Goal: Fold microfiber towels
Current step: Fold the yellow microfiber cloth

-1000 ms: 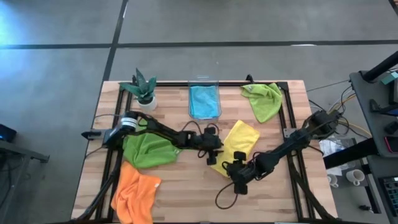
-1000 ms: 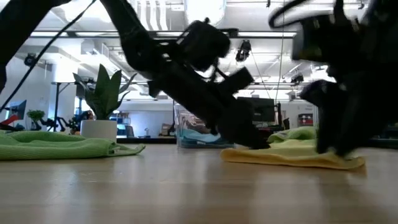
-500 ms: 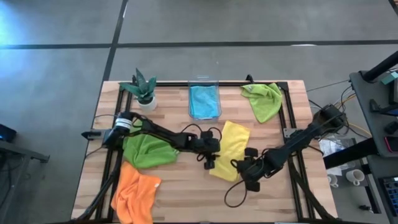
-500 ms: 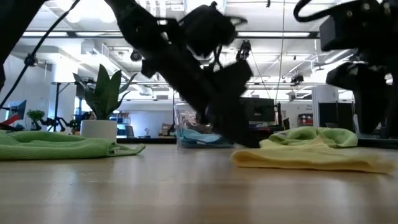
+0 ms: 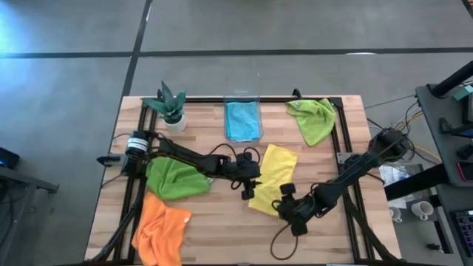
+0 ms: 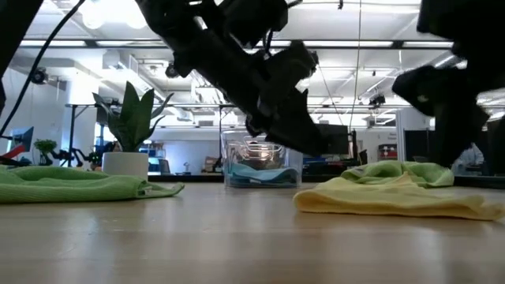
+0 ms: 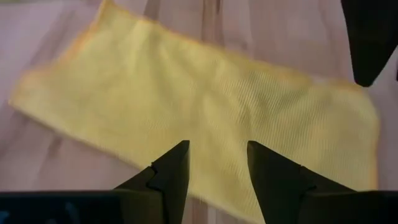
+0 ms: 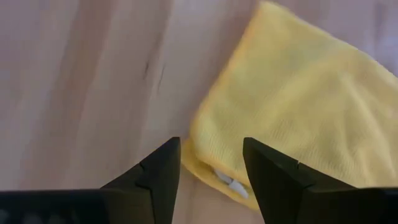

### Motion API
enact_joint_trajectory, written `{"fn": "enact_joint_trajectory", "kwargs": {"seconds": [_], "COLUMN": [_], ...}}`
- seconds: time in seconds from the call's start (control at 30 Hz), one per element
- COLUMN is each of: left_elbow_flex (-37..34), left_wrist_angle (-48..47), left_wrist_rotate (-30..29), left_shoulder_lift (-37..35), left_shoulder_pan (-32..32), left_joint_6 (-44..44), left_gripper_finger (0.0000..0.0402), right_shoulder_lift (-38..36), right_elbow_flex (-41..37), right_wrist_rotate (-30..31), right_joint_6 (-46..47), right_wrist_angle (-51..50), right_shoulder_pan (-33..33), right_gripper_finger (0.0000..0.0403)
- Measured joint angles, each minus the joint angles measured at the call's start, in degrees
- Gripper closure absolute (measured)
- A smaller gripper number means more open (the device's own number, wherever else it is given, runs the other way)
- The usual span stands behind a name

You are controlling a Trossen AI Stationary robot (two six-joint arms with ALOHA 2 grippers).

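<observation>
The folded towel (image 5: 272, 176) mid-tabletop is plain pale yellow; the crumpled towel (image 5: 176, 179) beside it is lime green; another (image 5: 161, 229) is orange; the far one (image 5: 313, 120) is lime green; the bin (image 5: 242, 100) holds blue cloth (image 5: 242, 120); the tabletop (image 5: 214, 222) is light wood.

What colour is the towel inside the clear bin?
Blue towel, clearest in the high view.

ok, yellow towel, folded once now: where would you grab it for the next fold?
Probably the short end nearest the right hand. The yellow towel lies flat as a long doubled strip, and the right wrist view shows its layered corner just ahead of the open fingers. Come in low from the table's front edge, pinching both layers there, and carry them toward the far end.
</observation>
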Motion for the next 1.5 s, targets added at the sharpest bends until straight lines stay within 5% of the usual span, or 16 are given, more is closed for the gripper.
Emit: {"fn": "enact_joint_trajectory", "kwargs": {"seconds": [0.23, 0.93, 1.3, 1.5], "left_elbow_flex": [-0.68, -2.58, -3.07, -3.22], "left_wrist_angle": [-0.93, -0.78, 1.08, 0.87], "left_wrist_rotate": [-0.03, -0.1, -0.09, -0.06], "left_shoulder_lift": [-1.17, -1.95, -1.96, -1.99], "left_shoulder_pan": [-0.54, -0.76, -0.9, -0.9], "left_joint_6": [-0.7, -2.17, -2.2, -2.18], "left_gripper_finger": [0.0256, 0.0256, 0.0256, 0.0256], "right_shoulder_lift": [6.42, 3.97, 5.6, 6.62], "right_elbow_flex": [1.81, 2.35, 2.35, 2.8], "right_wrist_rotate": [2.22, -0.21, -1.13, -0.75], "right_joint_6": [-9.25, -7.56, -19.42, -20.0], "right_wrist_angle": [-2.74, -3.04, -3.82, -3.4], "right_shoulder_pan": [0.05, -1.53, -1.65, -2.26], "right_gripper_finger": [0.0251, 0.0381, 0.0293, 0.03]}}
